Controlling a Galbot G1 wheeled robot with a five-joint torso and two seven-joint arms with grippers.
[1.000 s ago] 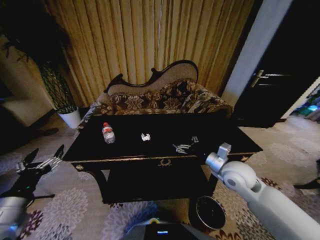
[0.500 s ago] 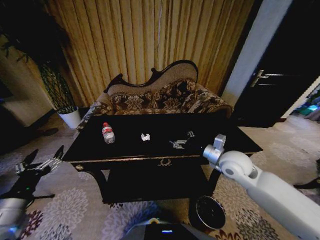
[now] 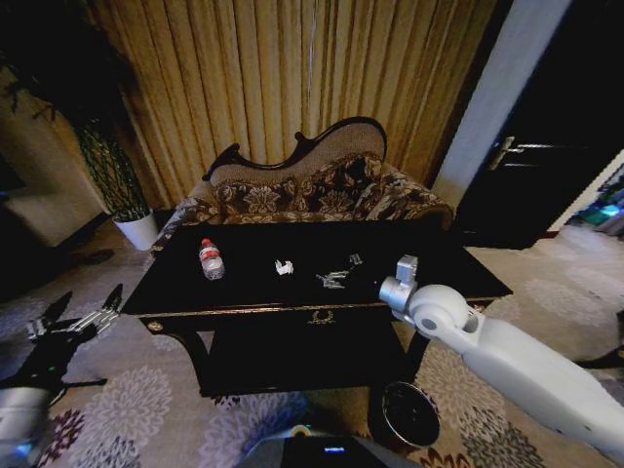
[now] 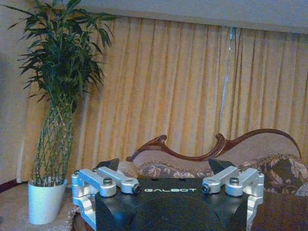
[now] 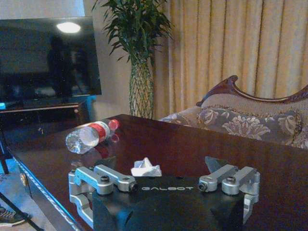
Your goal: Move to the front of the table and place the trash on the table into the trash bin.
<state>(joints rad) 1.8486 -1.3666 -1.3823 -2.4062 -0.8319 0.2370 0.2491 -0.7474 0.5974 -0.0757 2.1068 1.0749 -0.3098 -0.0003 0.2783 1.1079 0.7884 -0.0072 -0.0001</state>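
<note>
Over the table, right tool has slid leftward toward paper ball.

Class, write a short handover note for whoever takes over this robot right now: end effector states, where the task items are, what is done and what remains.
Right end effector: open, empty, above the table, near the white paper ball.
Left end effector: open, empty, off the table's left end, above the carpet.
Plastic bottle: lying on the table's left part.
Trash bin: on the floor by the table's front right.
Done: robot faces the table.
Left: nothing grasped or binned yet.
</note>
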